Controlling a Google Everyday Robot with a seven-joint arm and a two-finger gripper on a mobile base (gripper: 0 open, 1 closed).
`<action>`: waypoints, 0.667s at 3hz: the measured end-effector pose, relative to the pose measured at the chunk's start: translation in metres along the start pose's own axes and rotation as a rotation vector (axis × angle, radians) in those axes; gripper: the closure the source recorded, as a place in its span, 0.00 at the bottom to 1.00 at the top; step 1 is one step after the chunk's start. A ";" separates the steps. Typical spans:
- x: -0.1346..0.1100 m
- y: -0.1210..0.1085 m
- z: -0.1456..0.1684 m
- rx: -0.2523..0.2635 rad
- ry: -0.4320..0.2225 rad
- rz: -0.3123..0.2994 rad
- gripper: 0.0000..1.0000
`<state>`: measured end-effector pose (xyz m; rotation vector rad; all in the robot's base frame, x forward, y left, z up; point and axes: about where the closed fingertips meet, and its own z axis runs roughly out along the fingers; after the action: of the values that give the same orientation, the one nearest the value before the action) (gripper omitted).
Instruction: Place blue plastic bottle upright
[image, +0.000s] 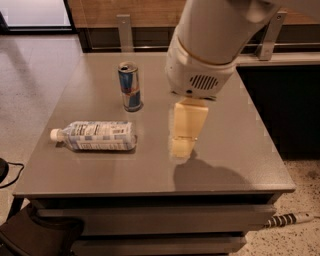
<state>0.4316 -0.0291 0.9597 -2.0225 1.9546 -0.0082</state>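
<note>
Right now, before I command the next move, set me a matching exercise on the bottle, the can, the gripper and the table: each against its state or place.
Things
1. blue plastic bottle
2. drink can
3. gripper
4. table

States or places
A. standing upright, toward the far side of the tabletop
B. grey, bearing both containers
C. lying on its side, white cap toward picture left
D. over mid-table, picture right of the bottle and apart from it

Pairs: 1-C, 2-A, 3-D, 4-B
</note>
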 end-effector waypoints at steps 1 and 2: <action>-0.051 0.003 0.039 -0.062 0.053 -0.047 0.00; -0.111 -0.004 0.083 -0.126 0.087 -0.035 0.00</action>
<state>0.4483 0.0976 0.9065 -2.1699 2.0188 0.0207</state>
